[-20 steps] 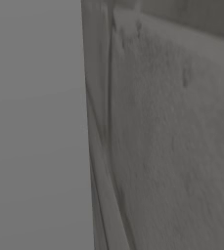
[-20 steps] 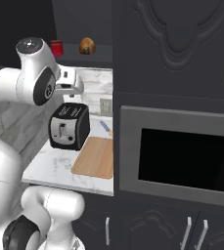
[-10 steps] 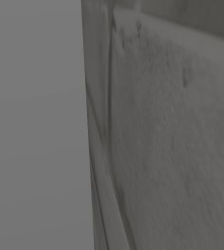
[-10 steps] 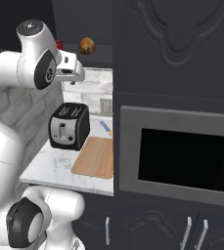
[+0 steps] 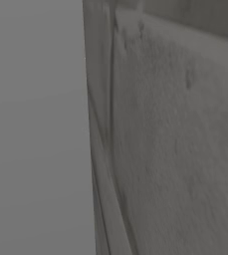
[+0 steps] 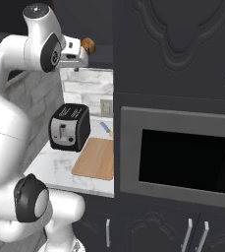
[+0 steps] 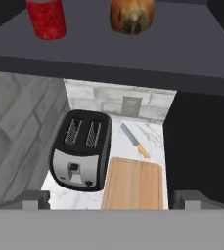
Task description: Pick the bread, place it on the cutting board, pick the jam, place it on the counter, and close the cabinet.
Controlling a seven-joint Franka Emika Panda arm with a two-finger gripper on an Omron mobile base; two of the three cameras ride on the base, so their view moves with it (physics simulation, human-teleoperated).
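The bread (image 7: pixel 131 15), a brown round loaf, sits on the open cabinet's dark shelf (image 7: pixel 182 53), with the red jam jar (image 7: pixel 46 18) to its left. My gripper (image 7: pixel 111 201) is open with nothing between its fingers, whose tips (image 7: pixel 33 199) rise at the bottom corners of the hand view. Far below lies the wooden cutting board (image 7: pixel 134 183) on the white marble counter (image 7: pixel 155 136). From the right base view my gripper (image 6: pixel 82 53) hovers high, just short of the bread (image 6: pixel 89 45), above the cutting board (image 6: pixel 95 158).
A black and silver toaster (image 7: pixel 80 149) stands left of the board, and a knife (image 7: pixel 134 140) lies behind it. A tall dark cabinet with a built-in oven (image 6: pixel 182 157) walls off the right. A grey wall (image 5: pixel 160 149) blocks the left base view.
The arm has risen and carried the hand up and rightward to the cabinet shelf, close to the bread. The jaws have stayed open.
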